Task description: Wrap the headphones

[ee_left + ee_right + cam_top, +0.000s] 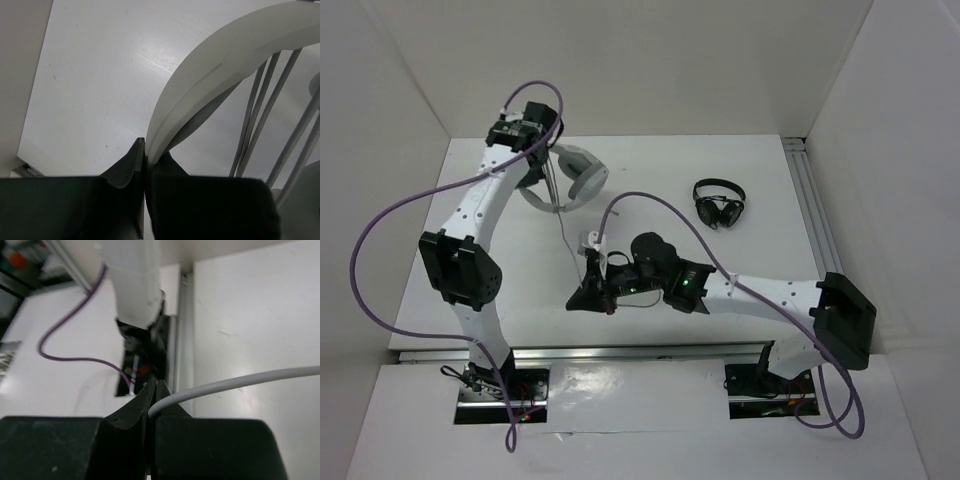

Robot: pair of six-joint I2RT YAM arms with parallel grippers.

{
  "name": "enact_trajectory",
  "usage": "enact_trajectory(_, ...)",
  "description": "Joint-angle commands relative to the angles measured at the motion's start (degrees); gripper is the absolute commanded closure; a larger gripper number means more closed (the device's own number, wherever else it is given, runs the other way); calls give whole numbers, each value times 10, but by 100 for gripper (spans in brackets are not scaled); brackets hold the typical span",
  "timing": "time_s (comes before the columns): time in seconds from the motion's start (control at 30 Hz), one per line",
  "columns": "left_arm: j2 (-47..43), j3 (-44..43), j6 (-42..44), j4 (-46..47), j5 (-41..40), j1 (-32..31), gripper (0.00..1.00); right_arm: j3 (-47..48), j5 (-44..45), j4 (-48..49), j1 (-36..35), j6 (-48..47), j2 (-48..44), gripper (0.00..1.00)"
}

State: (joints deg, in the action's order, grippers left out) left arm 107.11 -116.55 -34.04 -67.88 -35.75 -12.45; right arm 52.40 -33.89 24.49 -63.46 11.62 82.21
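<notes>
Right hand — fingers together, clamped on the thin grey cable, which curves out of the tips and runs off to one side. Left hand — fingers pinched on the edge of the wide, pale headband; several grey strands of cable pass just beside it. The headphones sit toward the back of the worktop, left of centre, beneath my left hand. My right hand is nearer my bases than the headphones, with the cable running between the two. A smaller black pair lies well apart to the headphones' right, with neither hand on it.

Handling, as I judge it: the headband looks stiff and smooth, so an edge pinch may slip if the cups swing. The padded cups look soft, and the whole set seems light. The cable is thin and limp — best held along its free run under mild tension, never tugged at the cup joint.
</notes>
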Motion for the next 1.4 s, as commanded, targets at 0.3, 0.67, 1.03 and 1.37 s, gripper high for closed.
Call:
enact_trajectory(0.3,-109,251,73,138,-67,-125,100,312,552,-522,4,-334,-71,100)
enact_trajectory(0.67,-298,411,186,202,62,-244,100,206,727,-138,105,-503,-117,100)
enact_trajectory(1.03,-384,294,195,82,109,-401,100,308,429,-252,305,-426,-7,99)
enact_trajectory(1.37,-341,95,195,29,98,-426,100,275,-132,-172,352,-175,66,85)
